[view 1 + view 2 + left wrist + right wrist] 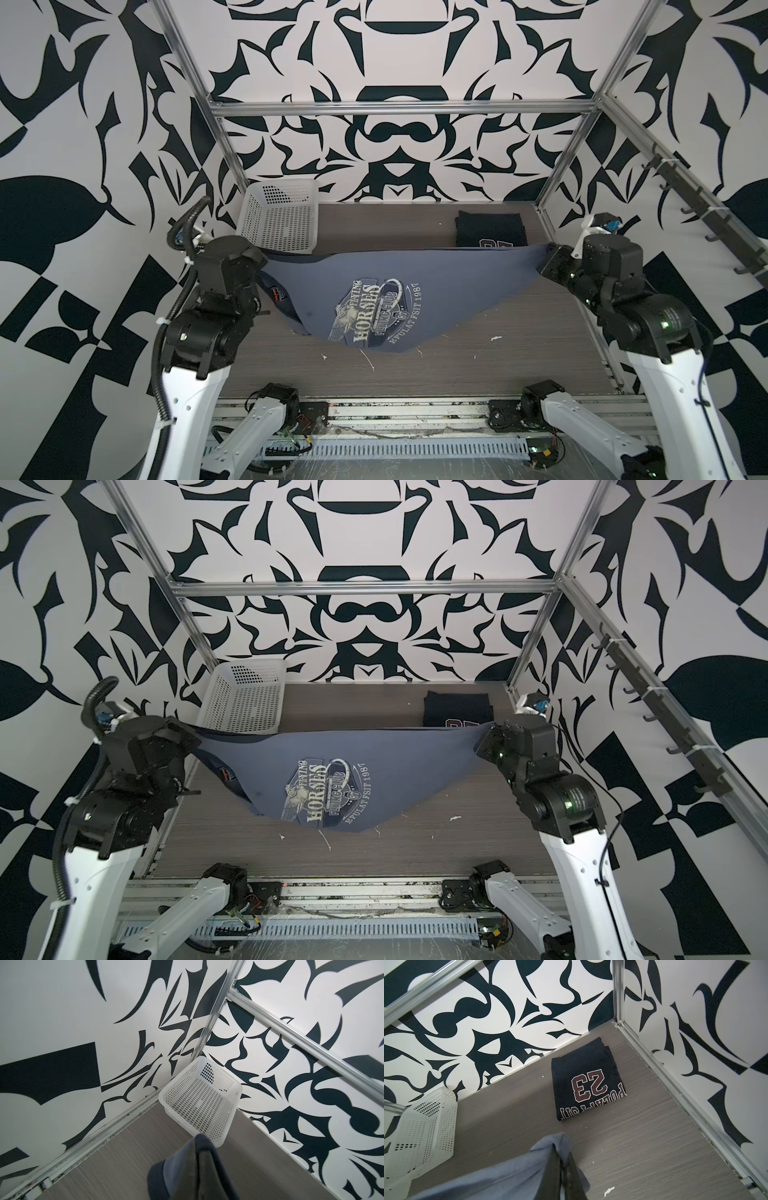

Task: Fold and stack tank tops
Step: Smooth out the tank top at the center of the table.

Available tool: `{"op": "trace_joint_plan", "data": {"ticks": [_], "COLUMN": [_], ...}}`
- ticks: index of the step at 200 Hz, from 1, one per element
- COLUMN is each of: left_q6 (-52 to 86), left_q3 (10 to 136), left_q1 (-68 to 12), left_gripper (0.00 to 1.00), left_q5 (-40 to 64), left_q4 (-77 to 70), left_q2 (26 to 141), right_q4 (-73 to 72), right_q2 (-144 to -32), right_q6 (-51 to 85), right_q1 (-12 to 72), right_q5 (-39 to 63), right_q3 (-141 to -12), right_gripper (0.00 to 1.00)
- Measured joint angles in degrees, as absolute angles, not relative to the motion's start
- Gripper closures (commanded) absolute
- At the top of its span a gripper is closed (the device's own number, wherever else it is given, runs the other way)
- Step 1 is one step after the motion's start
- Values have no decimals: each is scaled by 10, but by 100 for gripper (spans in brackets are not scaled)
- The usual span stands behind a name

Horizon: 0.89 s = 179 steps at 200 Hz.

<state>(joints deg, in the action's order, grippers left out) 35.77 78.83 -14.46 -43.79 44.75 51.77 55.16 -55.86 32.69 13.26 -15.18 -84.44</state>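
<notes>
1. The walls of white panel with black curling shapes [395, 62] close the cell on three sides, behind a silver metal frame, so room to swing cloth is limited
2. The grey wood-grain table [498, 365] is flat and mostly bare, with a few small white scraps; its middle has space to lay cloth down
3. The slate grey-blue tank top with dark trim and white graphic [415, 282] hangs stretched between both arms over the table middle, sagging; its lowest part seems to reach the table. It looks light, soft and limp, so I judge edges and corners are the places to hold
4. The white perforated plastic basket [278, 224] stands at the far left corner
5. The dark navy tank top with maroon "23" [490, 230] lies folded at the far right
6. The left gripper [196, 1165] is closed on the slate top's dark-trimmed edge; the right gripper [563, 1165] is closed on a plain corner
</notes>
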Motion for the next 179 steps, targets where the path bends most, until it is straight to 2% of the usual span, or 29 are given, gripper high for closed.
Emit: {"op": "trace_joint_plan", "data": {"ticks": [37,71,88,102,120,146,165,179], "left_q6": [326,294,287,291,307,344,370,382], "left_q3": [855,1015,1040,981,873,741,648,599], "left_q1": [-131,-88,-81,-80,-79,-77,-77,-77], "left_gripper": [100,100,100,100,100,100,100,100], "left_q5": [-423,-354,-326,-299,-262,-201,-147,-109], "left_q4": [433,436,421,386,360,346,348,367], "left_q2": [652,773,775,720,624,547,572,641], "right_q4": [503,484,480,474,453,415,402,402], "right_q2": [-705,-847,-873,-858,-801,-679,-608,-596], "right_q6": [313,313,313,312,313,317,325,328], "right_q1": [44,-5,-7,-5,-6,-7,-7,-7], "right_q5": [-76,-14,0,6,16,38,55,68], "right_q3": [-956,-1117,-1177,-1188,-1147,-997,-858,-775], "right_gripper": [100,100,100,100,100,100,100,100]}}
